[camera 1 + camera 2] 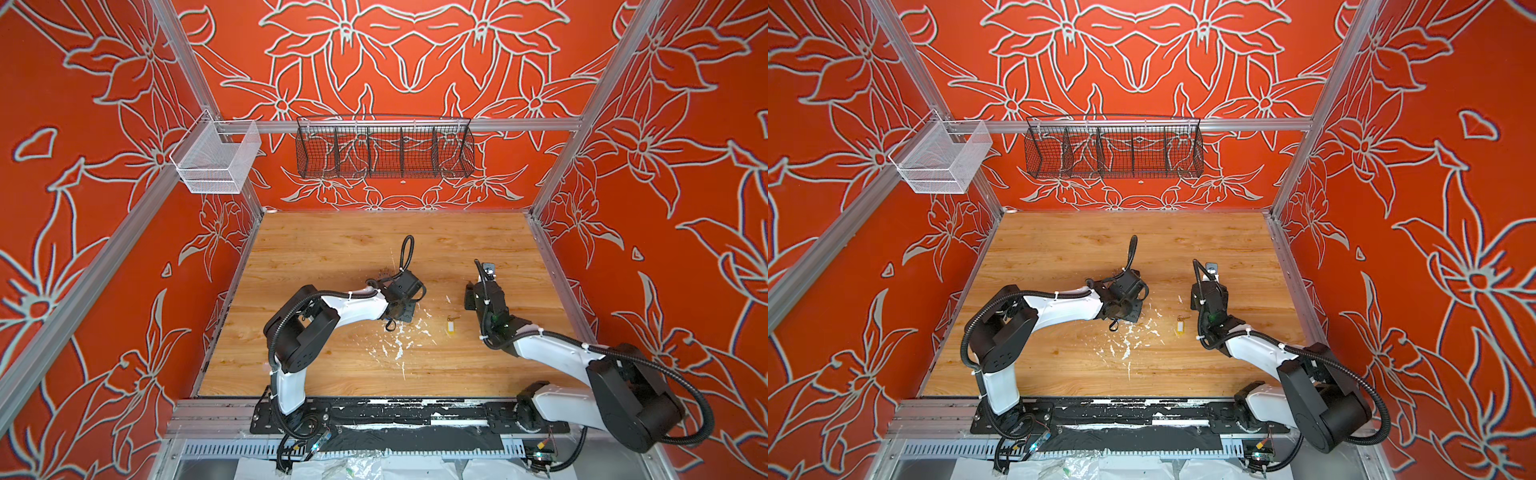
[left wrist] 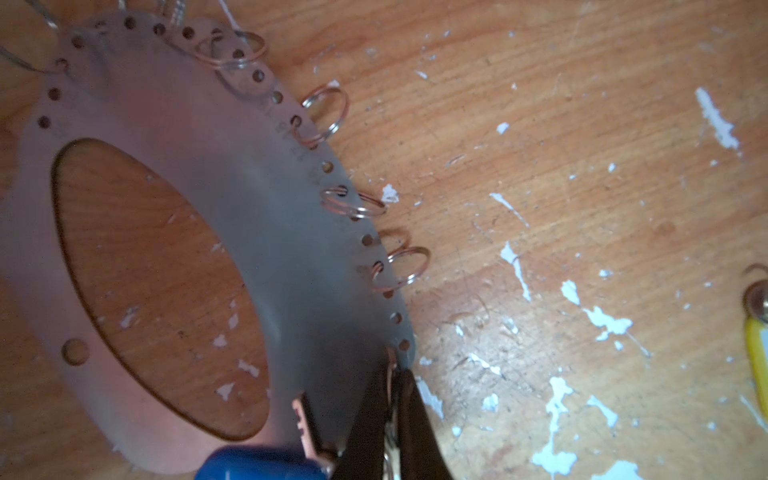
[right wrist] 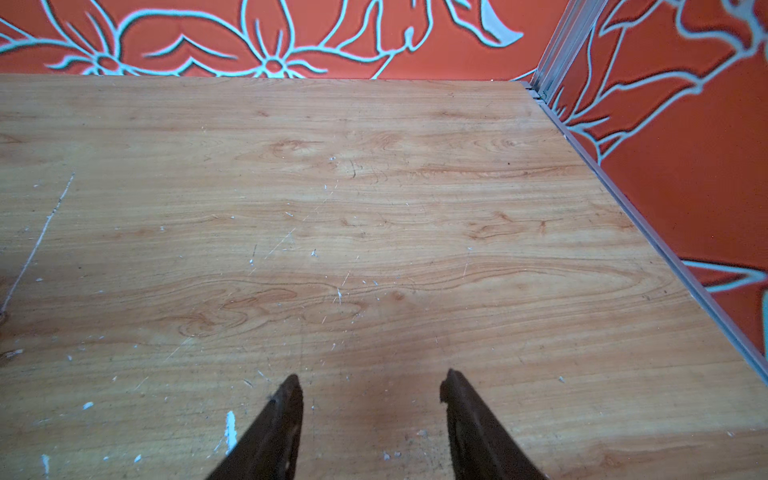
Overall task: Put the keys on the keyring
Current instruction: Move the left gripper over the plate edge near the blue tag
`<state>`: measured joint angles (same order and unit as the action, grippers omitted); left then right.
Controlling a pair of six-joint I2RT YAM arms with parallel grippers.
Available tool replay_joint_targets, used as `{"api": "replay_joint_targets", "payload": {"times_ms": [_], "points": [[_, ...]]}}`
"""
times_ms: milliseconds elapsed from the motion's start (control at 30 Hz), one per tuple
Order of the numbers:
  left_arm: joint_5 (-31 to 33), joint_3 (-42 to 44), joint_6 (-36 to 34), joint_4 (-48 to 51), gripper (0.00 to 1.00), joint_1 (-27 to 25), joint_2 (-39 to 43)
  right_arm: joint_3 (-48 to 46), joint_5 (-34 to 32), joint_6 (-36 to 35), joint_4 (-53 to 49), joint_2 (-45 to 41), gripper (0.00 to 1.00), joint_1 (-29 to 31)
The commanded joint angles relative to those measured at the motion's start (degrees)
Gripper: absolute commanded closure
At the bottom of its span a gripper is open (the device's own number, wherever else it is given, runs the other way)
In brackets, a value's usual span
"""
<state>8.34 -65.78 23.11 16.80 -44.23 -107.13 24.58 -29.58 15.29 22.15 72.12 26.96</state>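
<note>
Black left end effector [image 2: 392, 388] pinching keyring [image 2: 266, 216]

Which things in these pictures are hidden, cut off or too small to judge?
- Keyring: in both top views the left arm's wrist covers it.
- Blue-tagged key: left wrist view, cut by the picture edge; its metal part is unclear beside the left gripper.
- Yellow-tagged key: too small in both top views; cut by the edge in the left wrist view.

Yellow-tagged key [image 1: 450, 324] lies right of keyring [image 2: 257, 232].
</note>
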Motion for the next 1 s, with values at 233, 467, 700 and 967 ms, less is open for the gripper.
{"api": "replay_joint_targets", "payload": {"times_ms": [233,467,700,967], "points": [[0.20,0.39,-2.32,-0.08,1.00,-0.31,4.14,1.34,-0.30,1.06,-0.80,0.36,0.44,-0.33],[-3.14,2.00,-7.88,-0.58,1.00,-0.25,9.93,1.26,-0.23,1.07,-0.71,0.26,0.43,-0.35],[-8.30,8.79,-16.64,-5.81,1.00,-0.36,21.36,1.26,0.04,0.97,-0.73,0.27,0.43,-0.32],[-11.22,16.63,-22.88,-11.36,0.95,-0.33,32.20,1.43,0.31,0.87,-0.83,0.55,0.44,-0.28]]}}
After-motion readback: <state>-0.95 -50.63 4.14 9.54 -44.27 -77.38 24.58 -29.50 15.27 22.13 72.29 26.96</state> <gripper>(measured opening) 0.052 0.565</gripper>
